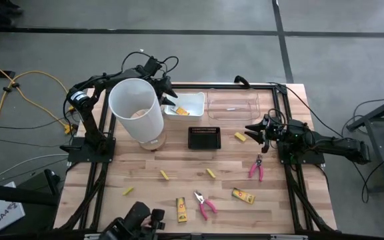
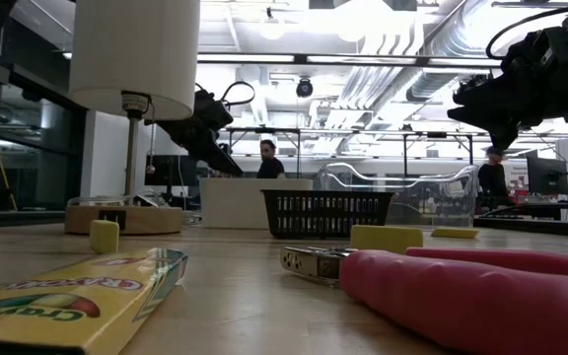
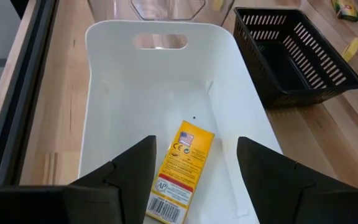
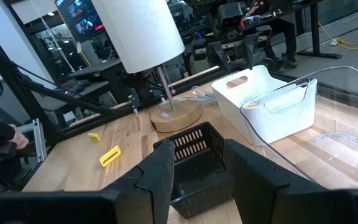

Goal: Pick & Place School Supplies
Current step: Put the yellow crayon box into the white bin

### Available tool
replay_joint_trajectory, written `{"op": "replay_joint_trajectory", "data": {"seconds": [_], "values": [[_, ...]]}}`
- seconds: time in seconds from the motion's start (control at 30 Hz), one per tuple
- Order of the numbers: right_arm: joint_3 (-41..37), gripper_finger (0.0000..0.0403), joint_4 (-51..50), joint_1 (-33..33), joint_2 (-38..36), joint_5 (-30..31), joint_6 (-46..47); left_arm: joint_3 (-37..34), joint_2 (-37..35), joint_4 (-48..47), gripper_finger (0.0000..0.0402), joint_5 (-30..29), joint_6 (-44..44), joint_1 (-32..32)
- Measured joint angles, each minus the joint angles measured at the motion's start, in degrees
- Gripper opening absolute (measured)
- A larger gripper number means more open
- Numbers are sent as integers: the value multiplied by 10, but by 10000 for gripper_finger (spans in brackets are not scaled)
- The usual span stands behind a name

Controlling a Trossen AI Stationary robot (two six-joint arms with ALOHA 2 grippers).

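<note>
1. Left wrist view: the left gripper (image 3: 194, 177) hangs over a white rectangular plastic bin with a handle slot (image 3: 104, 124). Its two dark fingers (image 3: 135, 165) stand wide apart and hold nothing.
2. Between those fingers, on the bin floor, lies a flat yellow crayon packet with dark print and a barcode (image 3: 179, 171), clear of both fingertips.
3. Beyond the fingers and to one side of the bin stands a small black slotted plastic basket (image 3: 297, 56), just beside the bin wall.
4. High view: the left gripper is above the white bin, close to a tall white cylindrical shade on a round wooden base (image 1: 136, 110).
5. Right wrist view: the right gripper (image 4: 197, 168) points nearly level toward the black basket with its fingers partly apart; nothing shows between them, and the basket stands some way ahead of the gap.
6. High view, loose supplies on the light wooden table (image 1: 139, 167): a small yellow block (image 1: 240, 137) lies just beside the right gripper's fingertips; a pink-handled metal plier tool (image 1: 257, 167) lies near that gripper, toward the table's front.
7. Well apart from both grippers lie a second pink-handled plier tool (image 1: 205, 204), two more flat yellow packets (image 1: 181, 209) and (image 1: 243, 195), and three tiny yellow blocks (image 1: 165, 175), (image 1: 211, 173), (image 1: 128, 191).
8. A clear plastic tray (image 1: 232, 105) sits beside the white bin, beyond the black basket.
</note>
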Motion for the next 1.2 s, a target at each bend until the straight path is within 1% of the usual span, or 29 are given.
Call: {"op": "replay_joint_trajectory", "data": {"seconds": [0.2,0.4,0.87,1.0,1.2], "values": [[0,133,0,0,0,0,0,0,-1,8,221,43,-3,33],[0,133,0,0,0,0,0,0,-27,6,221,49,-11,67],[0,133,0,0,0,0,0,0,-166,11,220,40,-23,105],[0,133,0,0,0,0,0,0,-206,32,220,30,-35,105],[0,133,0,0,0,0,0,0,-252,97,220,32,-75,105]]}}
